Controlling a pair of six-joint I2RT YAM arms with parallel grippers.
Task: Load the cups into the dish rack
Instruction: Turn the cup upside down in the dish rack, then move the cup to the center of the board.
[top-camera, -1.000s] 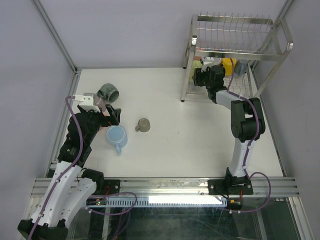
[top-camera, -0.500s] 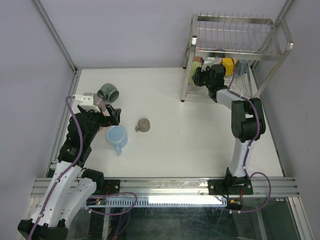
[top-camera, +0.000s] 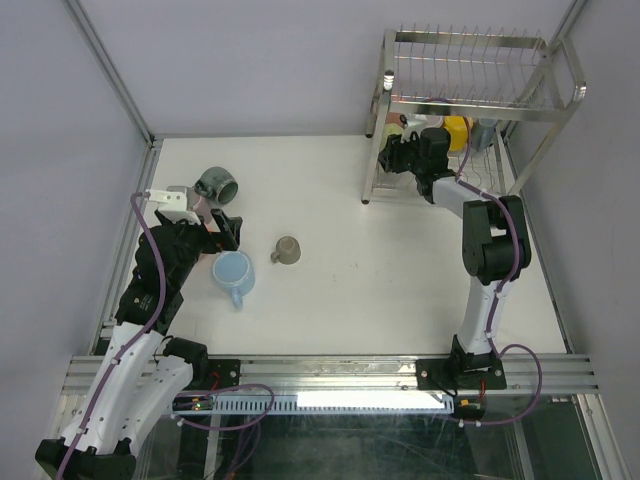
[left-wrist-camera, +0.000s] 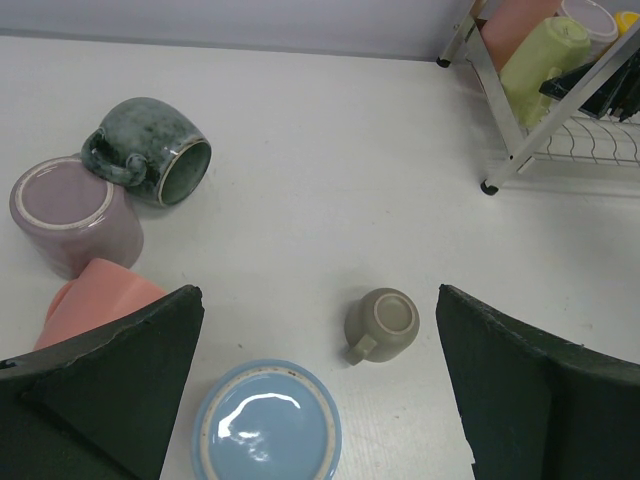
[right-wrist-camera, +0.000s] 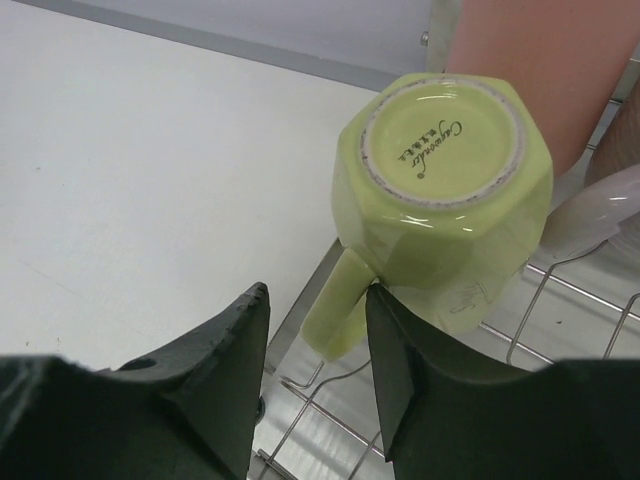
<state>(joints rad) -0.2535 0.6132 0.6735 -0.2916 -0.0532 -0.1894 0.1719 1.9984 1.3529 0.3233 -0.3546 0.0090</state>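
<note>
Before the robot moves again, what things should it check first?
1. Yellow-green mug sits upside down on the lower shelf of the dish rack: ok.
2. Right gripper is not squeezing the mug's handle; jaws apart, gap on one side: ok.
3. Left gripper is wide open: ok.
4. Light blue cup is upside down, mouth down: ok.
5. All cups are in the rack: not ok. Taupe cup, grey-green mug, mauve cup and pink cup are on the table.

Loose cups (top-camera: 234, 275) sit on the table (top-camera: 400, 270) left of the dish rack (top-camera: 470, 80), which holds others
</note>
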